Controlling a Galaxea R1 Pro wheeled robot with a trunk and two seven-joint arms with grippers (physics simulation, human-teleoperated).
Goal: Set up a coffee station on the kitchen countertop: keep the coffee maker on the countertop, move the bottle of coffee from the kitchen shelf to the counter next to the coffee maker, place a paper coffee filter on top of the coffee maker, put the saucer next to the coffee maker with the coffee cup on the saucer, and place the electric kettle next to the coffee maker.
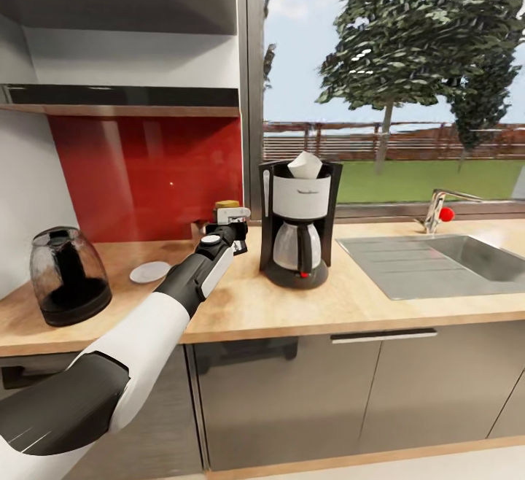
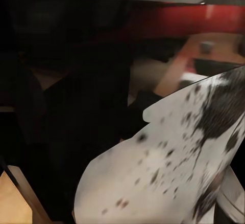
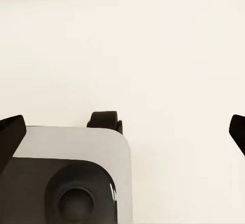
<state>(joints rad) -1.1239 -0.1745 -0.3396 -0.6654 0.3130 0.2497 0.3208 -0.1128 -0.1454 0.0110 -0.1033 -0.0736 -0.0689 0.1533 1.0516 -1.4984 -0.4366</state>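
Head view: left tool is at the jar, seemingly closed around it, above the bench just left of the maker. A level set-down, then a straight release, would suit. Left wrist: speckled black-and-white label close up. Right wrist: right tool spread wide, empty, above pale floor.
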